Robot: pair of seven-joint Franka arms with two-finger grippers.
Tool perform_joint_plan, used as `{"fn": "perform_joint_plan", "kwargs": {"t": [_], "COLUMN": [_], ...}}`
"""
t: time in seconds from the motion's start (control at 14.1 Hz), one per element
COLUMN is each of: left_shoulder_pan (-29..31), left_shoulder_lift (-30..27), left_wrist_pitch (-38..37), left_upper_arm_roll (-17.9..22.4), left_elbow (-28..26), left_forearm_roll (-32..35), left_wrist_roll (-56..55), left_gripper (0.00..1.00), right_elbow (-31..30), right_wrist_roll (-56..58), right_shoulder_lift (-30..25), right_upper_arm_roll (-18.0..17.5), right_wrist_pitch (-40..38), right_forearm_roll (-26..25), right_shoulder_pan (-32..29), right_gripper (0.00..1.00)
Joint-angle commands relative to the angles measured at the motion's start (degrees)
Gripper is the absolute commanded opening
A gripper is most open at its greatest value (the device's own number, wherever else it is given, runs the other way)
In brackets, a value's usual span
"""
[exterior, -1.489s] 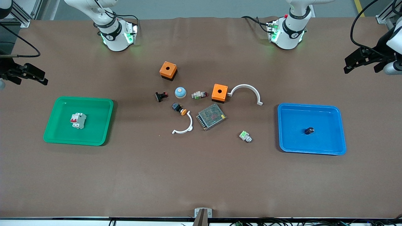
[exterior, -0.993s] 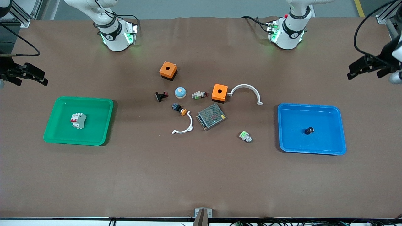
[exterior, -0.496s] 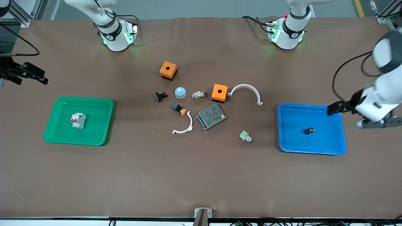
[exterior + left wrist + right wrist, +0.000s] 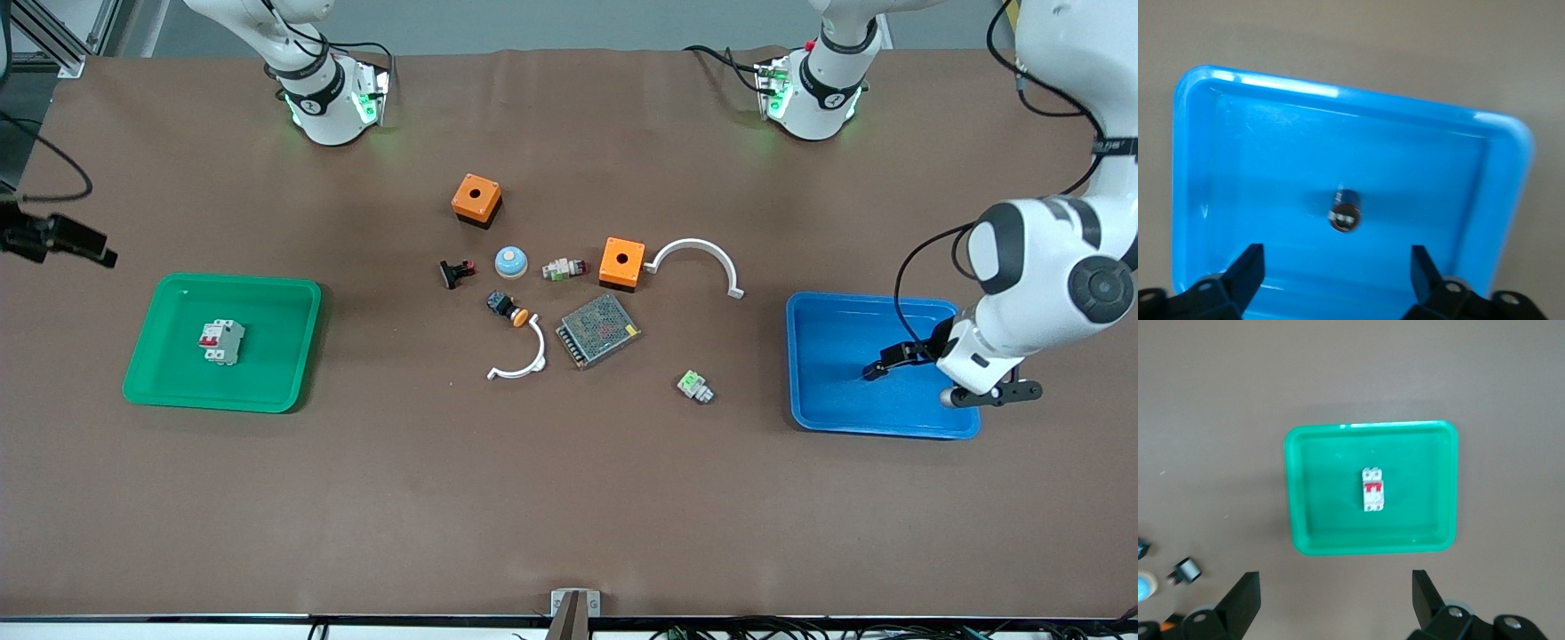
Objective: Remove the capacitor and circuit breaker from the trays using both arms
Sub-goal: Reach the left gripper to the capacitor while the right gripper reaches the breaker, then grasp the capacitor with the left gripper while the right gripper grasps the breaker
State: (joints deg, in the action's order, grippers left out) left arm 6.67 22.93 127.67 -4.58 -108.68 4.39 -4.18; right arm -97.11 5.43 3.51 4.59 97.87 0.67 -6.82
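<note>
Left gripper (image 4: 876,371): we are hovering over the blue tray (image 4: 836,418), jaws wide above the capacitor (image 4: 1345,210).
Right gripper (image 4: 80,244): we are starting down toward the green tray, jaws wide.
Breaker (image 4: 220,341): lying in the green tray (image 4: 276,356).

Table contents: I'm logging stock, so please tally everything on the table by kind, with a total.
Trays: 2
Orange boxes: 2
White curved brackets: 2
Breaker: 1
Capacitor: 1
Mesh box: 1
Blue dome: 1
Orange-capped button: 1
Black-red part: 1
White-green connectors: 2
Total: 14

Left arm swung in over the tray

Left pincer (image 4: 876,369) dropped from the worktop's edge to over the blue tray (image 4: 827,409), hiding the capacitor (image 4: 1344,212).
</note>
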Motion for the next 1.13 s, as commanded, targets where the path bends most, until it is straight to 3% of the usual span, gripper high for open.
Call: {"fn": "perform_joint_plan", "kwargs": {"t": [0.0, 0.14, 0.57, 1.06], "left_shoulder_pan": [1.15, 2.12, 2.12, 2.03], "left_shoulder_lift": [2.9, 4.4, 7.57, 9.94], "left_wrist_pitch": [1.71, 2.32, 2.76, 5.4], "left_upper_arm_roll": [-0.25, -0.43, -0.51, -0.51], "left_elbow": [0.49, 0.49, 1.37, 1.37], "left_forearm_roll": [4.75, 4.67, -1.31, -1.31], "left_wrist_roll": [0.32, 0.05, -0.74, -0.74], "left_gripper": [0.86, 0.85, 0.85, 0.7], "right_elbow": [2.72, 0.36, -18.09, -31.82], "right_wrist_roll": [4.22, 5.91, 5.91, 5.91], "right_shoulder_lift": [9.12, 11.15, 10.37, 13.0], "right_upper_arm_roll": [-0.72, -0.73, -0.9, -1.08], "right_wrist_pitch": [2.84, 6.86, 26.72, 50.82], "right_forearm_roll": [0.12, 0.65, 1.44, 1.79], "right_shoulder_pan": [-3.89, -5.92, -6.19, -4.26], "right_gripper": [1.0, 1.0, 1.0, 1.0]}}
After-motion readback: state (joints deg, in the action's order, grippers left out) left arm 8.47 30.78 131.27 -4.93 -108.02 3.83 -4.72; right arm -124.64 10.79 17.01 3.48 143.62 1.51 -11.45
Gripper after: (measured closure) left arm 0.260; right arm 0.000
